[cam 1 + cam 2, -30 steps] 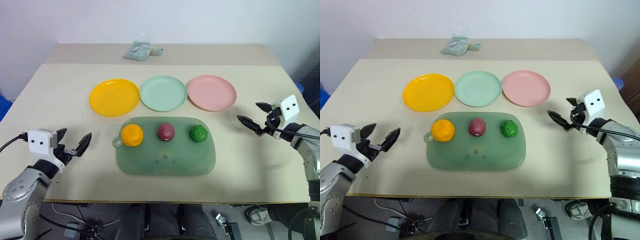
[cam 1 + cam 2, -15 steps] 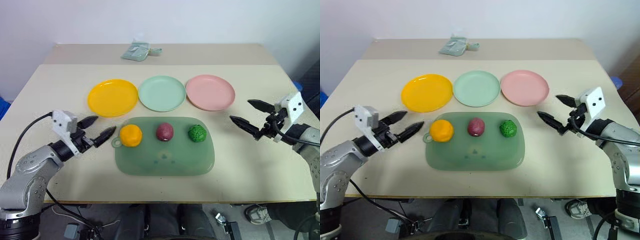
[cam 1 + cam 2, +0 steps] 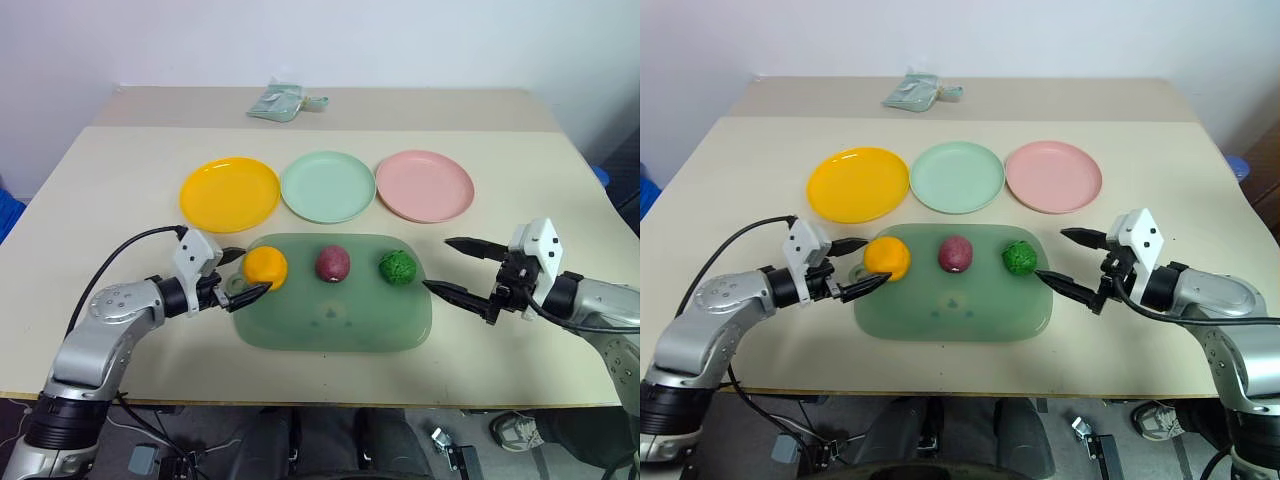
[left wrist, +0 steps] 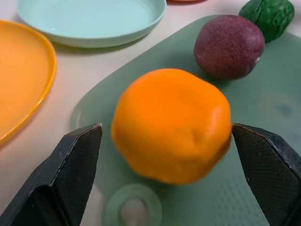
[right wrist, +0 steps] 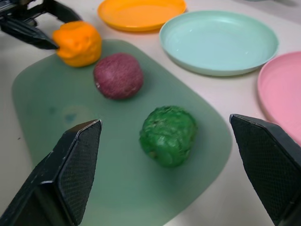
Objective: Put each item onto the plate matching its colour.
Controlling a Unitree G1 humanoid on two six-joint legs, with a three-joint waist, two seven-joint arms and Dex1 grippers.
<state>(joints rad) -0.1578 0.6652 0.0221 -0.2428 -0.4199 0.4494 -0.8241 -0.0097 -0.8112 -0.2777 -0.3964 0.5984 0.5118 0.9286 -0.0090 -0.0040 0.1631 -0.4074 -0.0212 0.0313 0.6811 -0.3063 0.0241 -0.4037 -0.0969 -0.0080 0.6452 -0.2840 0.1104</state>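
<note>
Left gripper (image 3: pixel 243 274) and right gripper (image 3: pixel 458 268) both point inward, level and low, fingers spread wide apart, gripping nothing.

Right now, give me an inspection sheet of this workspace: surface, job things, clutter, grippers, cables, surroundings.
Surface: beige table, seam across the far part.
Job things: orange lump, red-purple lump and green lump lie on the green board; yellow plate, mint plate and pink plate hold nothing.
Clutter: crumpled grey-green bundle at the far edge.
Grippers: left gripper open, fingers astride the orange lump; right gripper open beside the green lump.
Cables: black cable on the left arm.
Surroundings: white wall.
</note>
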